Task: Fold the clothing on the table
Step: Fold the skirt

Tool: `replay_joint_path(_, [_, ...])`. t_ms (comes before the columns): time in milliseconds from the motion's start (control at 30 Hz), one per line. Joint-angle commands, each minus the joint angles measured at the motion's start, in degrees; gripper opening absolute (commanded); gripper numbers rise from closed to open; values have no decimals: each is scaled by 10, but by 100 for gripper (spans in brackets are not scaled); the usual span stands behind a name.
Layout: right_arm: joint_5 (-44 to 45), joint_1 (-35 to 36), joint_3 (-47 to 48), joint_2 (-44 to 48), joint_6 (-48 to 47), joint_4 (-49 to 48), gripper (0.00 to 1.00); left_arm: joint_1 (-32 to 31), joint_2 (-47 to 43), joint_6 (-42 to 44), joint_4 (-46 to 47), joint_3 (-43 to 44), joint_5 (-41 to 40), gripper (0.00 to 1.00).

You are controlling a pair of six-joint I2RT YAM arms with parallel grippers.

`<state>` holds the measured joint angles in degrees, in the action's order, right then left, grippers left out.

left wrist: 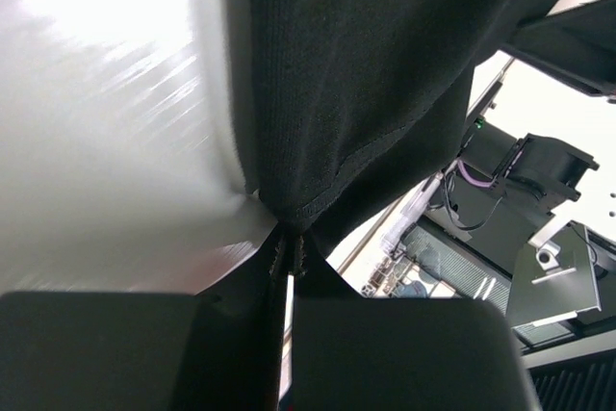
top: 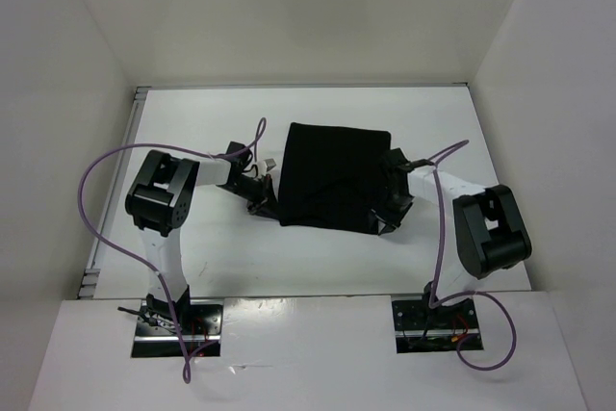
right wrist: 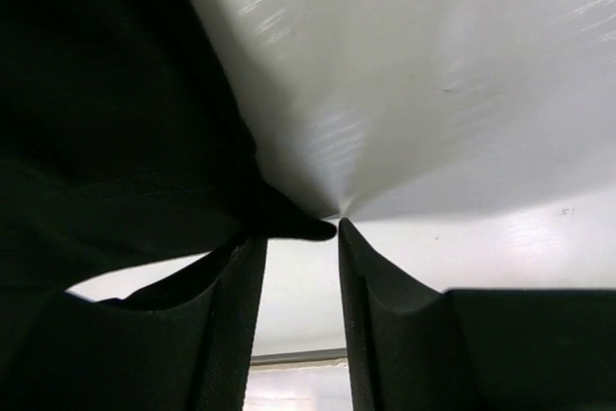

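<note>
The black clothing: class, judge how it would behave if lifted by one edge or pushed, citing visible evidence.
Likely floppy: where the left gripper pinches the clothing, fabric gathers into creases. Probably light for its size: it lies thin and mostly flat on the table. Pushed, it would likely bunch rather than slide whole, since the knit looks matte.
</note>
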<state>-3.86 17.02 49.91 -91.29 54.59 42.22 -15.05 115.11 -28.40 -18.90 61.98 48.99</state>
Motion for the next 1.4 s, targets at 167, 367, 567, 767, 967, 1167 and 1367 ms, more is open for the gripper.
replay_joint_path(167, [-15,4,62,70,-26,43,45,8,-18,26,-9,-12,-19,0])
replay_joint_path(367, [-10,4,62,45,-33,38,45,8,-18,31,-9,-12,-19,0])
replay_joint_path(567, [6,4,33,26,-33,31,45,8,-18,31,-14,-12,-19,0])
replay_joint_path(767, [24,4,16,20,-33,31,45,8,-18,31,-14,-17,-14,0])
replay_joint_path(967, [43,4,16,-6,-33,12,45,8,-18,31,-8,-22,-14,0])
replay_joint_path(1167, [55,9,11,-41,-43,-26,45,8,-23,26,-8,-28,-8,0])
replay_joint_path(1367, [50,35,4,-79,-43,-59,13,8,-23,26,-3,-34,-8,0])
